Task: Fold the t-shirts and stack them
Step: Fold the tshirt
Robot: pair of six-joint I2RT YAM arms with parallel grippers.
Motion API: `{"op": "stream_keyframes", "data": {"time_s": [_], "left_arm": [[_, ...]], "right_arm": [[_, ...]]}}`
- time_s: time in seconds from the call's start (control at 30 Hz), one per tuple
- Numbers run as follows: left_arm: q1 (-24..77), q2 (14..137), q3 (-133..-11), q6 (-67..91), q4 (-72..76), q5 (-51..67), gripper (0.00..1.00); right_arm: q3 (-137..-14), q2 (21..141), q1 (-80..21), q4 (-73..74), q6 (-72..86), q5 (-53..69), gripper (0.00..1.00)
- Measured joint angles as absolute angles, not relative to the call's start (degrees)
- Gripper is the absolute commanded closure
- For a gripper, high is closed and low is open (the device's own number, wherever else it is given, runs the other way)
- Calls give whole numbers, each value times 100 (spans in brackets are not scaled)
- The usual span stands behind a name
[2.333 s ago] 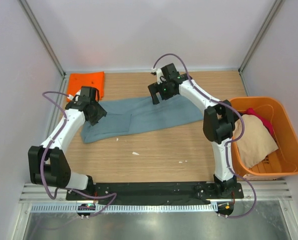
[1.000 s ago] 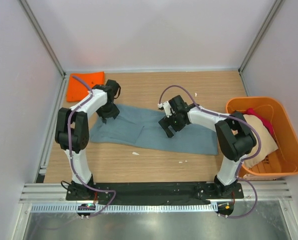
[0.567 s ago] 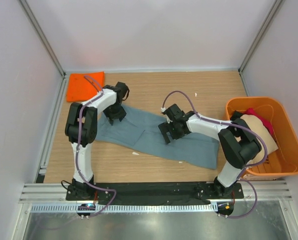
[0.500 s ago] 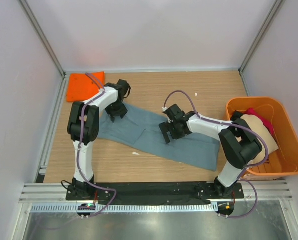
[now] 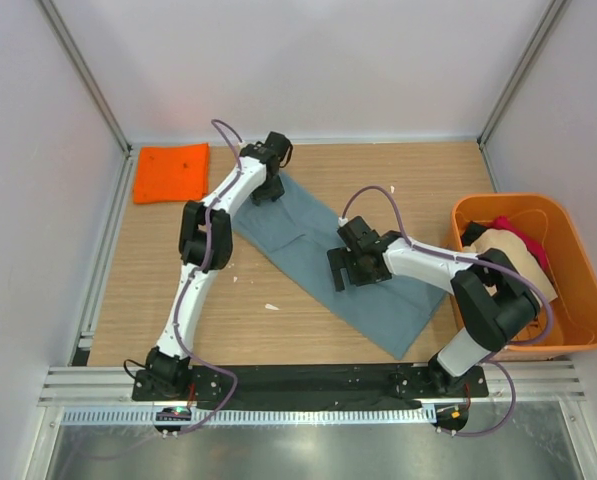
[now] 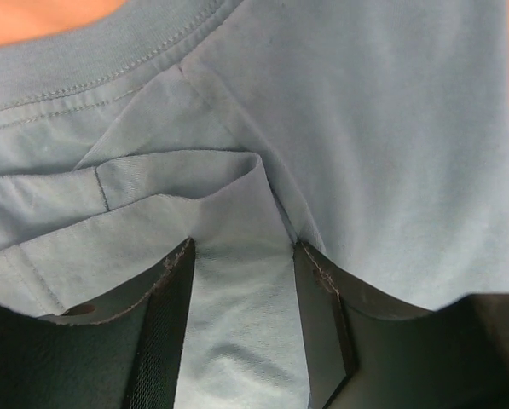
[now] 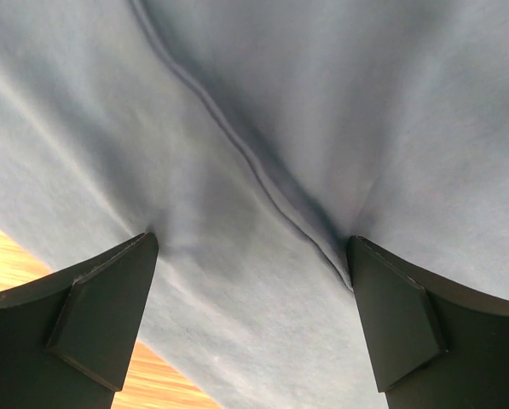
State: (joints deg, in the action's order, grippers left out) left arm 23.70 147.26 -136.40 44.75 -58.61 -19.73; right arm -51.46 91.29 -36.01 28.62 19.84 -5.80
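The large grey-blue t-shirt (image 5: 300, 232) lies as a long folded strip, slanting from the back middle of the table toward the front right. My left gripper (image 5: 269, 189) is at its far end, part open and pressing down on the cloth (image 6: 237, 213) near the collar seam; its fingers (image 6: 170, 290) stand narrowly apart with cloth lying under them. My right gripper (image 5: 344, 272) sits on the strip's middle, open, fingertips (image 7: 118, 281) wide apart and pressing down on the cloth (image 7: 263, 128). A folded bright orange t-shirt (image 5: 171, 172) lies at the back left.
An orange plastic tub (image 5: 590, 331) stands at the right edge, holding a beige shirt (image 5: 513, 258) and a red one (image 5: 511, 226). Small white scraps (image 5: 271, 307) lie on the wood. Enclosure walls and posts close off the back and sides.
Both arms have swung the grey-blue shirt round: its left end went back and to the right with my left gripper, its right end came toward the front. The strip now lies diagonally.
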Motion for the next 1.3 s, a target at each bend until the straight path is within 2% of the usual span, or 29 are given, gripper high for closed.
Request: {"op": "stream_keyframes", "data": {"time_s": [0.23, 0.43, 0.63, 0.93, 1.1, 1.3], "left_arm": [[2215, 14982, -13880, 3835, -4482, -1142, 47], [1839, 15653, -14562, 3876, -3028, -60, 47], [1559, 15885, -14602, 4027, -2134, 607, 46], [1511, 15930, -14497, 3948, -1767, 976, 46], [1498, 15552, -13889, 3734, -1684, 1155, 46], [1385, 14674, -13100, 3590, -2226, 1310, 45]], "right_arm": [[-5651, 9655, -3798, 2867, 2180, -624, 0], [-6466, 10350, -4281, 2679, 2451, -631, 0], [-6748, 10628, -4744, 2005, 3164, -357, 0], [-6855, 10892, -5218, 1055, 4678, 187, 0], [-6834, 10938, -5535, 794, 5131, 143, 0], [-7544, 11172, -5642, 1800, 4716, -366, 0]]}}
